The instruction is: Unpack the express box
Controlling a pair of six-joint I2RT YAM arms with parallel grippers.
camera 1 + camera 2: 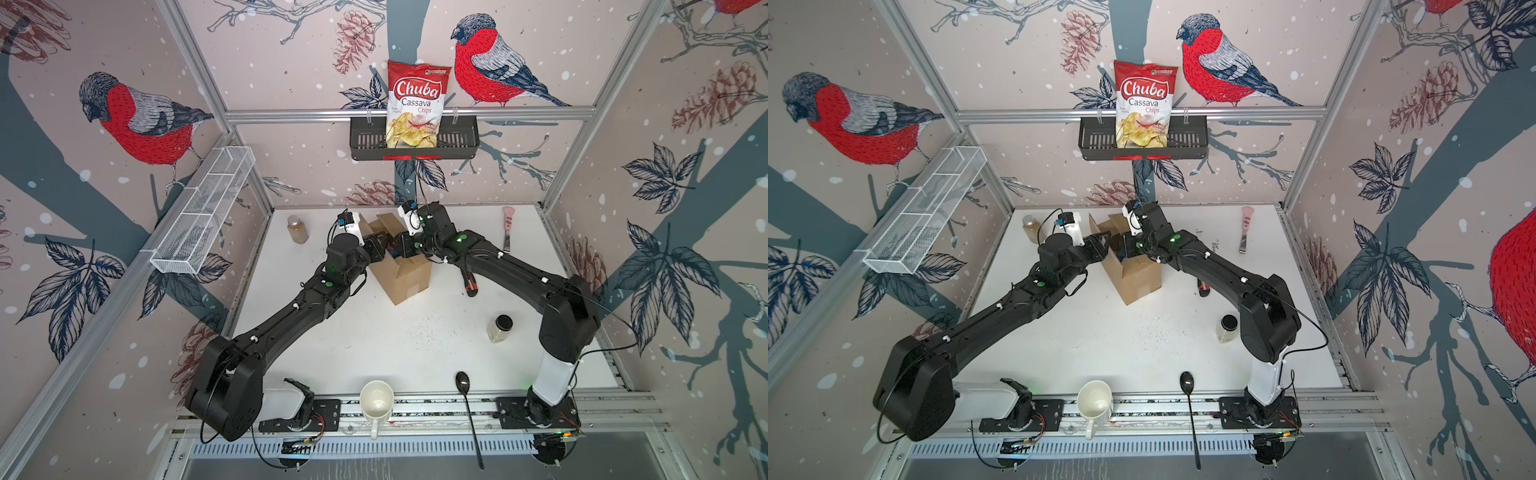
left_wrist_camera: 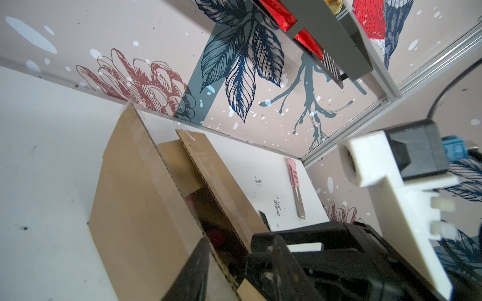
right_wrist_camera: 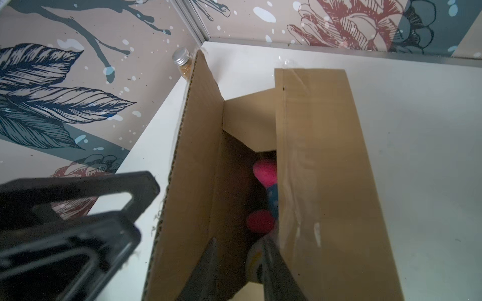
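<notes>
Express box (image 1: 399, 274) stands on the white table (image 1: 332, 332), just past its middle, between the two arms. Nearest, a white mug (image 1: 376, 401) and a black spoon (image 1: 470, 419) lie at the near edge. A black-lidded jar (image 1: 500, 328) sits farther back on the right. At the raised flaps, the left gripper (image 1: 379, 248) hangs by the left flap, jaws parted. The right gripper (image 3: 238, 254), fingers apart, points into the opening, where pink and blue things (image 3: 264, 174) show. Far left stands an amber jar (image 1: 298, 229); far right lies a pink-handled knife (image 1: 508, 224).
</notes>
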